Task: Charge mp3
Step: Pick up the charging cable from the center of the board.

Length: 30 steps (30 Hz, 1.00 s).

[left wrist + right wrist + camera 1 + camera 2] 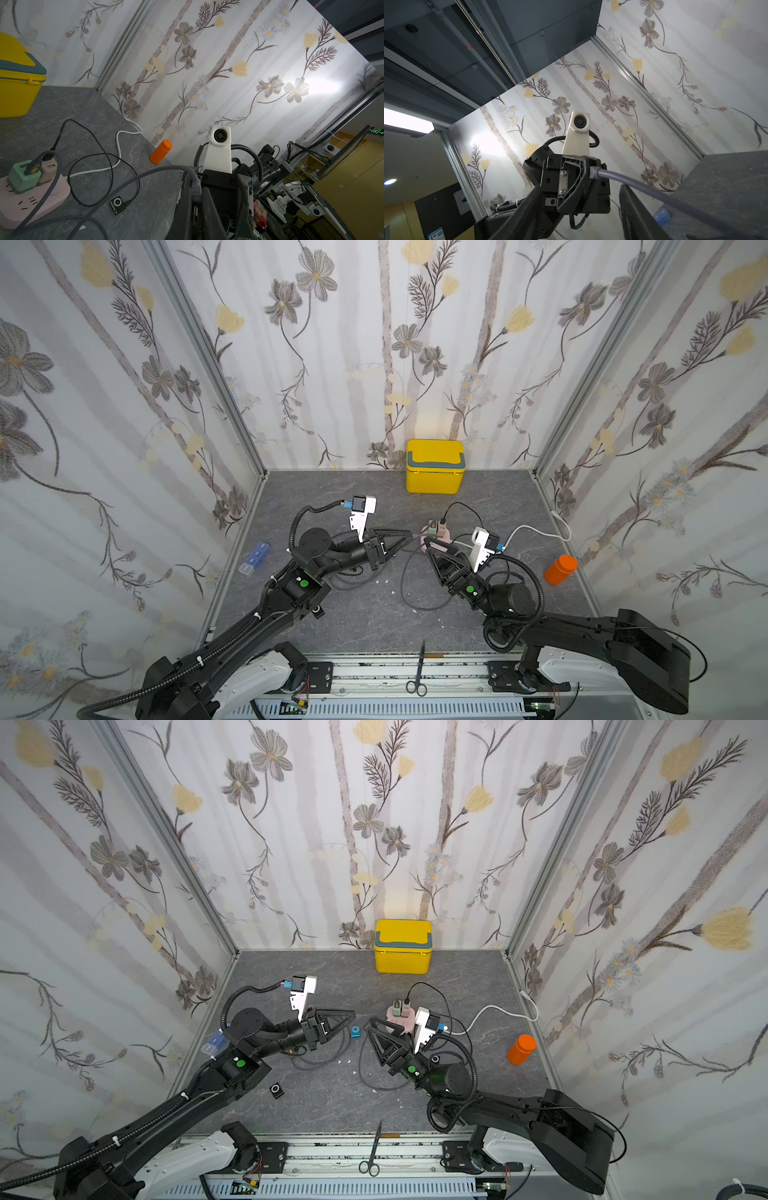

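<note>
Jaws of the left gripper (352,1015) are pressed together on the free end of the grey cable (654,191). The right wrist view shows the cable coming out of the closed tips at the centre of the frame and running to the lower right. Jaws of the right gripper (376,1028) stand partly apart and hold nothing. The cable passes close by one of its fingers, but I cannot tell if it touches.

In a top view the blue mp3 player (355,1031) lies flat on the table (332,1106), a little below the middle of the frame, between the two grippers and just under the tips of the left one. It appears not yet connected.

Low and left in the left wrist view, the other end of the grey cable sits in the green adapter (22,176) on the pink power strip (41,199). A black mp3 player (117,204) near the bottom of that frame seems already joined to a black cable (104,149).

I think several things can go wrong:
- The blue player is small and light. If the plug is pushed while nobody holds the player, it will probably slide away and not accept the plug.
- The plug itself is hidden inside the closed tips, so its angle is not known. A turned plug would jam at the port.
- Loose loops of the grey cable lie under both arms. An arm may catch one and pull the adapter from the strip.
- If the open right fingers close now, they may take the cable and not the player.
</note>
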Available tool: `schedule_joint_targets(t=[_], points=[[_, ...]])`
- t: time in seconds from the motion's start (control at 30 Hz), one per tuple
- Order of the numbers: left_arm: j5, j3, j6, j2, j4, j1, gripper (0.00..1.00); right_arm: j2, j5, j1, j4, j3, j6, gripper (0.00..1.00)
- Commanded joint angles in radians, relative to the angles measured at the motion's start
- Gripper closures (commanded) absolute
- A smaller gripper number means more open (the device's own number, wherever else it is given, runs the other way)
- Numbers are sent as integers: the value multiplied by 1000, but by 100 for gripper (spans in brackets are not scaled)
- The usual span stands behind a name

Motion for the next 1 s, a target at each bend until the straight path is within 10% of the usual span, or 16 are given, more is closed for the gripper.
schedule_joint_targets(t=[0.0,0.97], points=[[-19,6,-9,14,70,-14,100,34,34,1,165,16,22,44],[19,39,-22,59,52,-76,100,84,-14,-16,260,30,44,82]])
